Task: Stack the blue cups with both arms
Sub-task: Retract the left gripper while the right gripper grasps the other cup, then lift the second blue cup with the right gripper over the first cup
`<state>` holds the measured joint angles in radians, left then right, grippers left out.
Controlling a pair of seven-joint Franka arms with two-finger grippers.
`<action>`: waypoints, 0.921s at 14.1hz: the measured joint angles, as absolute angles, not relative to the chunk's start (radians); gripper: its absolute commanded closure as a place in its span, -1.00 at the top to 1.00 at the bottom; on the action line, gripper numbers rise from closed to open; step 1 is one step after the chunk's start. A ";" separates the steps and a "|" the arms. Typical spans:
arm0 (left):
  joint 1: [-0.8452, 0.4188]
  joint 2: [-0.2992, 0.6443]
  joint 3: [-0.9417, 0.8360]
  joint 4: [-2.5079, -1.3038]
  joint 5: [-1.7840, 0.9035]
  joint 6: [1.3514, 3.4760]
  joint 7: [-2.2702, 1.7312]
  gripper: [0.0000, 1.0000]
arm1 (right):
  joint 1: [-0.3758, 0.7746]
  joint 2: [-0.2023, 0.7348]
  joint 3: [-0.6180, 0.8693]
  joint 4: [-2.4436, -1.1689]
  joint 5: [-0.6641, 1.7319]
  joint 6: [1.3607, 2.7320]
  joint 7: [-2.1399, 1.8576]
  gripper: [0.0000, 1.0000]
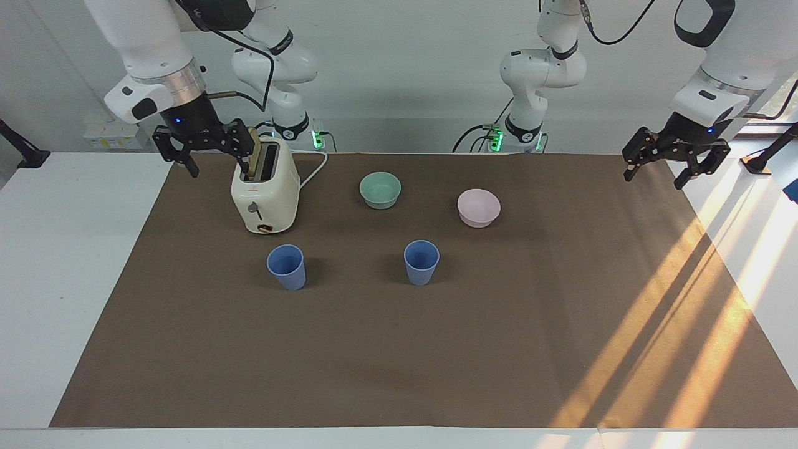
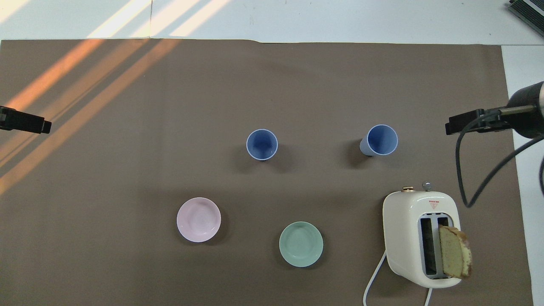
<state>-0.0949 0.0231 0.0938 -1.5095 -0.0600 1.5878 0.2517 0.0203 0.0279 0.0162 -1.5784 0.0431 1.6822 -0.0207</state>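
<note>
Both blue cups stand upright and apart on the brown mat of the desk (image 1: 37, 280), mouths up, nothing stacked yet. One cup (image 1: 287, 267) sits toward the right arm's end, farther from the robots than the toaster (image 1: 265, 187); the other cup (image 1: 421, 262) sits near the middle, farther from the robots than the pink bowl (image 1: 479, 207) and the green bowl (image 1: 380, 189).

Your right gripper (image 1: 199, 146) hangs in the air well above the height of the toaster's top, at the desk's right-arm end, jaws spread and holding nothing. Your left gripper (image 1: 674, 157) hangs over the mat's edge at the left arm's end, well clear of everything, jaws spread and empty too.

Each arm has a cup on its own side, so take one per arm. Bring the right gripper down on the cup near the toaster, and mind the toaster body and the bread slice (image 2: 454, 257) sticking out of its slot as you swing away from them. Approach each cup from the side, jaws straddling the wall below the rim; these look light and thin, so they probably tip or squash under a hard pinch. Close gently. Then hold one cup steady, lift the other directly over its mouth, keep it vertical, and lower straight in.
</note>
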 measured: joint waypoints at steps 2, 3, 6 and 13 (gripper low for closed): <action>-0.095 0.015 0.091 -1.495 -0.060 1.547 0.250 1.00 | 0.020 0.045 0.015 -1.677 0.043 1.798 -0.021 1.00; -0.095 0.001 0.089 -1.496 -0.060 1.531 0.240 1.00 | 0.020 0.065 0.015 -1.715 0.043 1.851 -0.021 1.00; -0.095 -0.029 0.086 -1.502 -0.060 1.510 0.208 1.00 | 0.019 0.159 0.015 -1.762 0.043 1.962 -0.021 1.00; -0.096 -0.031 0.084 -1.509 -0.060 1.509 0.193 1.00 | 0.025 0.287 0.018 -1.843 0.043 2.139 -0.021 1.00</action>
<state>-0.0957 -0.0307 0.0844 -1.5087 -0.0599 1.5095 0.1925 0.0246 0.2868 0.0176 -1.8426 0.0432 2.1394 -0.0207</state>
